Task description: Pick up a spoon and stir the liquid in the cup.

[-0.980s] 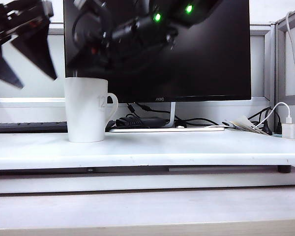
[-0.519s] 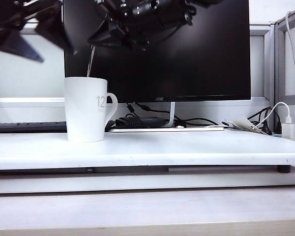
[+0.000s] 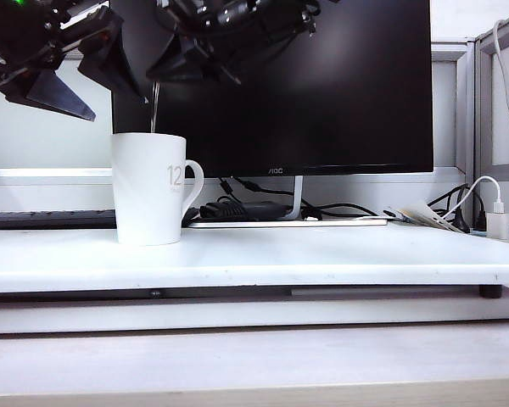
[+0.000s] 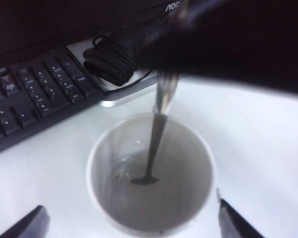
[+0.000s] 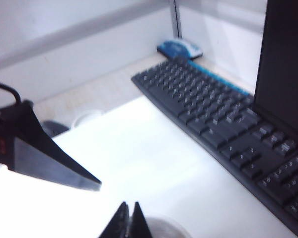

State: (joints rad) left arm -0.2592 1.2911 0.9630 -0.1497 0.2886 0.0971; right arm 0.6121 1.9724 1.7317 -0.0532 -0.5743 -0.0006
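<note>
The white cup (image 3: 148, 191) stands on the left of the white desk, handle to the right. My right gripper (image 3: 163, 72) reaches across above it, shut on the thin grey spoon (image 3: 155, 106), which hangs down into the cup. From the left wrist view, the spoon (image 4: 156, 134) dips its bowl into the grey liquid inside the cup (image 4: 188, 163), held by the dark right gripper (image 4: 169, 74). My left gripper (image 3: 117, 108) hovers open just up and left of the rim, holding nothing, its fingertips (image 4: 32, 223) straddling the cup. The right gripper (image 5: 129, 206) shows shut jaws above the cup's rim (image 5: 166, 225).
A black monitor (image 3: 322, 85) stands right behind the cup, with coiled cables (image 3: 237, 209) at its foot. A black keyboard (image 4: 35, 94) lies behind the cup. A white charger (image 3: 498, 222) and papers sit at the far right. A blue object (image 5: 181, 48) lies beyond the keyboard.
The right gripper has risen higher above the cup, and the spoon's handle now shows reaching down into it. The left gripper has shifted right, closer to the rim, still open.
</note>
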